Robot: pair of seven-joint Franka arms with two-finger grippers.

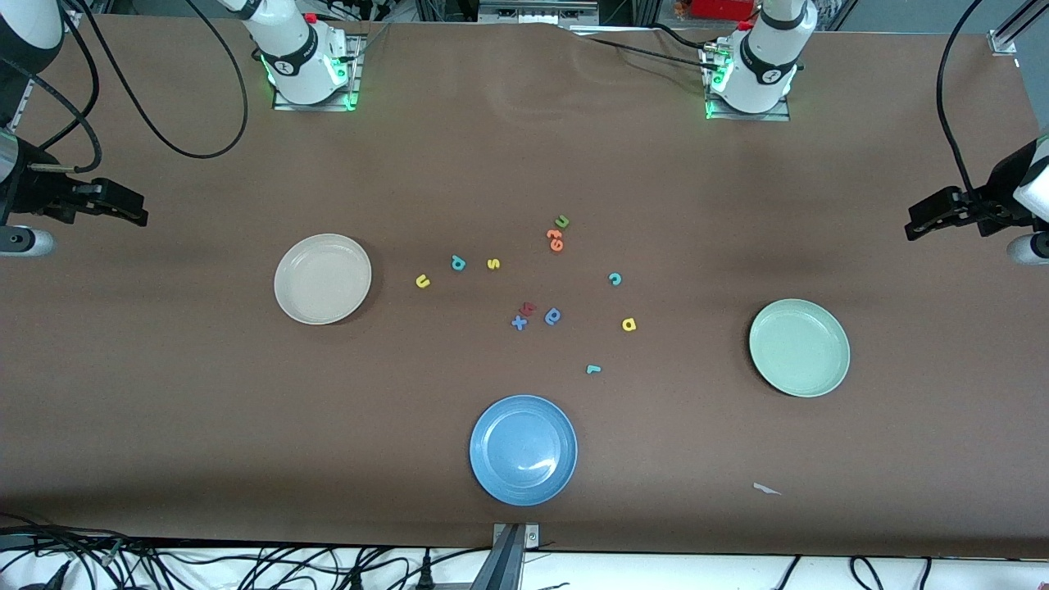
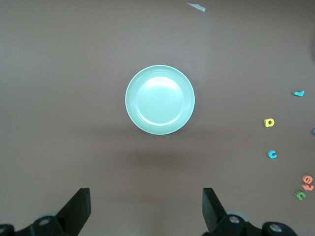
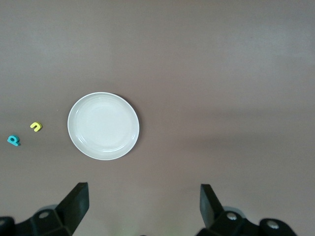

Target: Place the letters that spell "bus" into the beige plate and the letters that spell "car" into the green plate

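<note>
Your left pincer [image 2: 146, 209] hangs wide open and empty above bare tabletop [image 1: 524, 147] at its own end. The green plate [image 2: 160, 100] lies empty just ahead of it, with the teal c [image 2: 272, 154], yellow a [image 2: 268, 122] and teal r [image 2: 299, 93] off to one side. Your right pincer [image 3: 143, 206] is equally open and empty. The beige plate [image 3: 103, 126] sits ahead of it, yellow u [image 3: 36, 126] and teal b [image 3: 14, 140] just past the plate; yellow s [image 1: 492, 264] lies farther along.
</note>
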